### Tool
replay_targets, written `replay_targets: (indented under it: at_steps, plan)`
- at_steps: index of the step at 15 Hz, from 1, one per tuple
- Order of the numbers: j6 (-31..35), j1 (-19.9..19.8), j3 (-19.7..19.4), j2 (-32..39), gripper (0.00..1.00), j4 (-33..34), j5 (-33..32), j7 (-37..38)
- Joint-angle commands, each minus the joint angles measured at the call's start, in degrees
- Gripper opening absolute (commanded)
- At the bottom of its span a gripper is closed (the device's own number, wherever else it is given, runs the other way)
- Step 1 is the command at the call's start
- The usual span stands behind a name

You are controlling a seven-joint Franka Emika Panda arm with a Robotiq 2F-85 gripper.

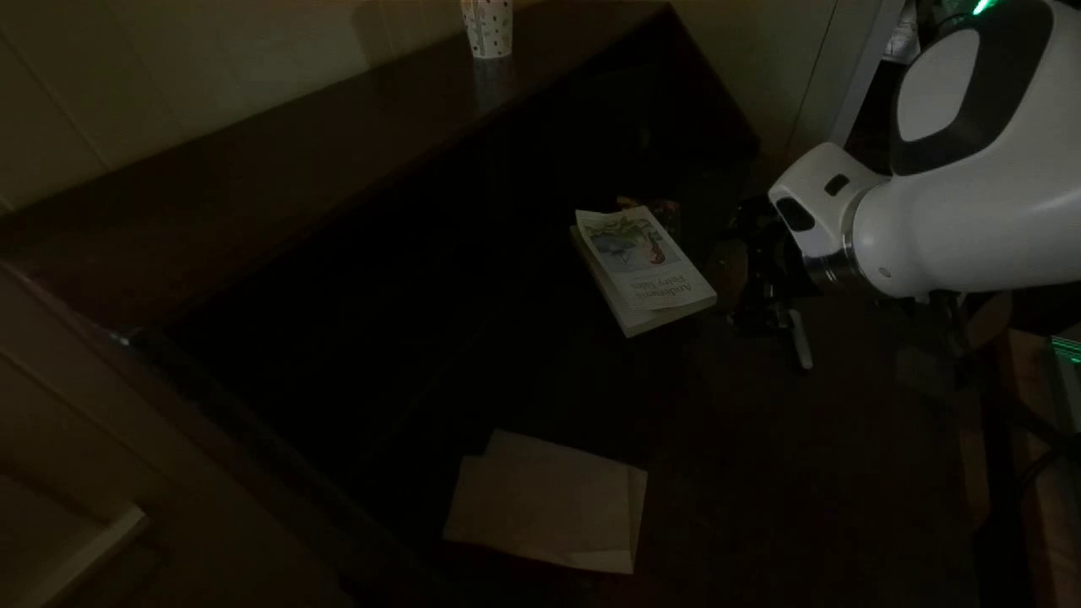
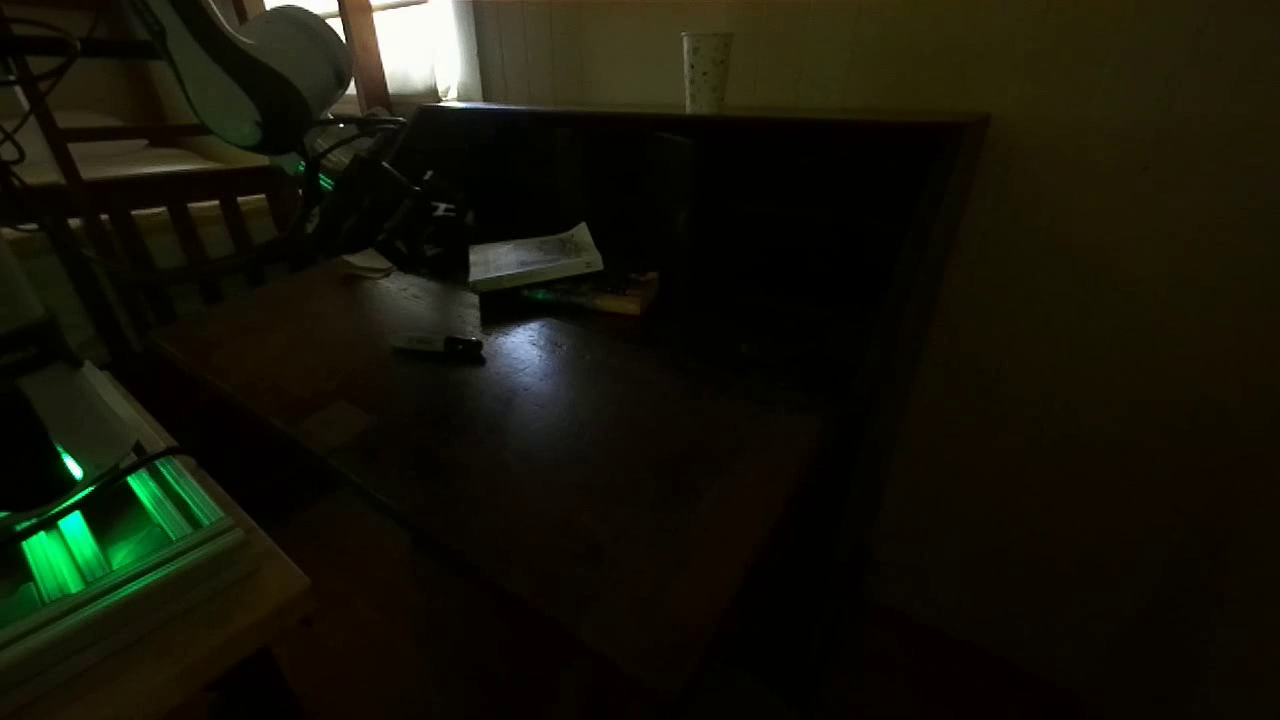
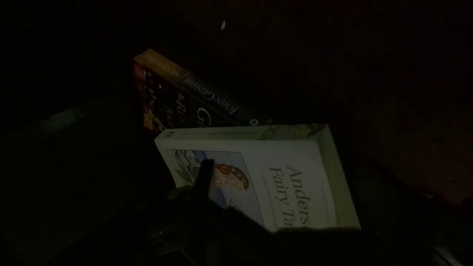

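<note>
My pincer [image 1: 740, 270] stands wide, just beside the white book [image 1: 649, 262]. The white book lies cover up on the desk [image 2: 560, 450]; I see it partly covering the dark book [image 3: 216, 96]. In an exterior view, its long axis runs from upper left to lower right, with the title end at lower right, nearer my pincer. In the wrist view, its spine faces the dark book. One cover corner curls upward. The desk is dark wood with a patch of glare; a marker [image 2: 437, 345] and pale sheets [image 1: 540, 507] lie on it. A paper cup [image 1: 490, 29] stands on the upper ledge [image 1: 338, 160]. The room is dim, with a pale wall [image 2: 1100, 200] and bright window [image 2: 420, 50].
</note>
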Motion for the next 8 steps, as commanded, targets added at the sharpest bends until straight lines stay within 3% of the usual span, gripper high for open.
replay_targets:
  at_steps: [1,8]
  plan:
    - [0.1,0.4,0.5,1.6,1.00,0.7,-2.4,-0.8]
    - [-3.7,0.4,1.3,5.3,1.00,2.1,-2.4,-6.1]
